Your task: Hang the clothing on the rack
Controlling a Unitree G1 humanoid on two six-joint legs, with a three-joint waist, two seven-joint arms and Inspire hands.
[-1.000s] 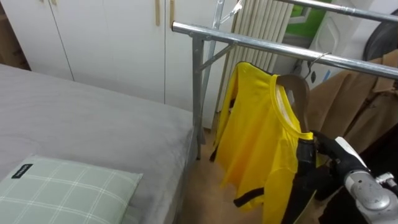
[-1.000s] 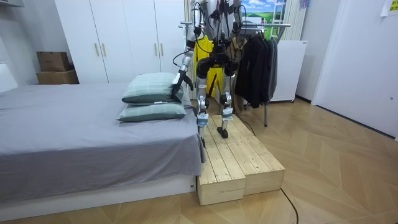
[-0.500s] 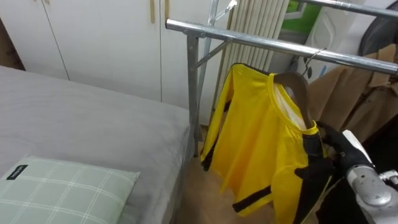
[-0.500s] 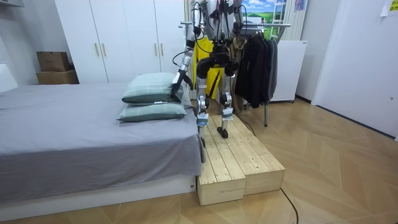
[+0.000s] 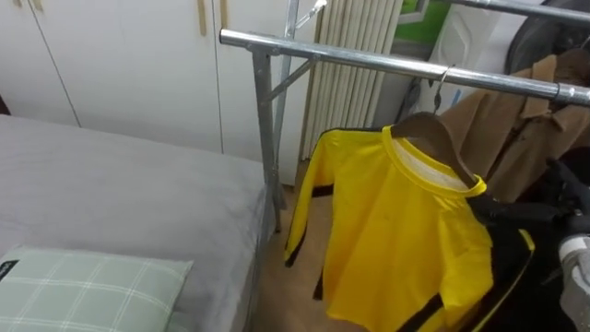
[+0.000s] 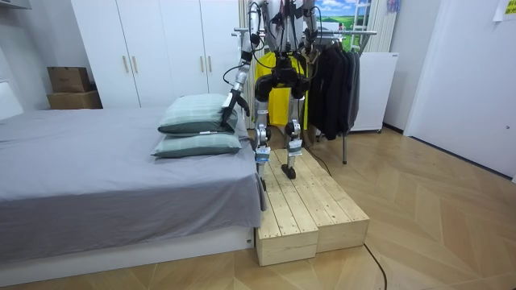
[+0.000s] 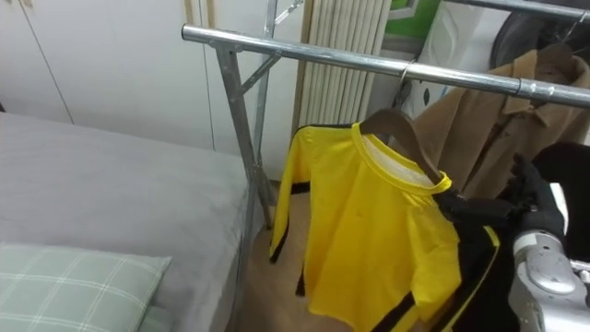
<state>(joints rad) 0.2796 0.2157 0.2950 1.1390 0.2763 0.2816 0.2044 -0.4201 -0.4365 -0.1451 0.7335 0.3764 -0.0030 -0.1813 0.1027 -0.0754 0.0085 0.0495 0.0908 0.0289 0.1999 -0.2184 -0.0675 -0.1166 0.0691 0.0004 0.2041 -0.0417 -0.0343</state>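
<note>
Yellow long-sleeved shirt with black trim is on a wooden hanger, hook over the metal clothes rail, so it hangs just under the rail, a little along from the rail's end post. One sleeve drops below the rail toward the post side.

Right hand comes in low under the rail, on the side away from the post. Its dark fingers reach onto the shirt's shoulder and touch the cloth. Can't tell if they pinch it or just lie on it. The right eye view takes in more of this hand, up to the silver wrist; the left eye view catches the dark fingers at its edge.

Tan coat hangs from a second rail behind, further from the post than the shirt. White radiator stands behind the rail, and white wardrobe doors are behind it past the post end. Grey bed lies below the rail on the post side, with a green check pillow on it nearer the camera.

The room view adds the whole robot, standing on a wooden platform in front of the rail, facing it, bed alongside. The left hand hangs well below the rail beside the stacked pillows; too small to tell its fingers. Dark clothes hang at the rail's far end.
</note>
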